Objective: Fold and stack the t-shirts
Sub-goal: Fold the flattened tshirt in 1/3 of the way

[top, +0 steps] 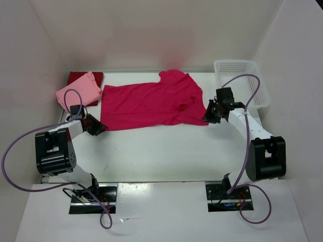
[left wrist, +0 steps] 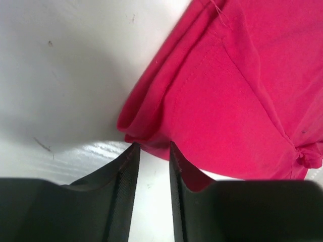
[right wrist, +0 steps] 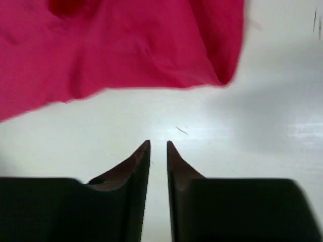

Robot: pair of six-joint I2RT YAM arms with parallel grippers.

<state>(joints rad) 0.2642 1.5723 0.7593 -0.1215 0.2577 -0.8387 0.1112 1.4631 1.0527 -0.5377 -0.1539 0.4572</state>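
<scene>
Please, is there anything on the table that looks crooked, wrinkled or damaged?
The magenta t-shirt is spread out but not flat: a raised pucker sits near its right end. The folded pink t-shirt lies askew on the dark red t-shirt, overhanging it. Nothing looks spilled or damaged.

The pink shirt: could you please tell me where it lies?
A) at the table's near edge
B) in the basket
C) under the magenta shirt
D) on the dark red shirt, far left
D: the pink shirt lies folded on the dark red shirt at the far left, beside the spread magenta shirt.
</scene>
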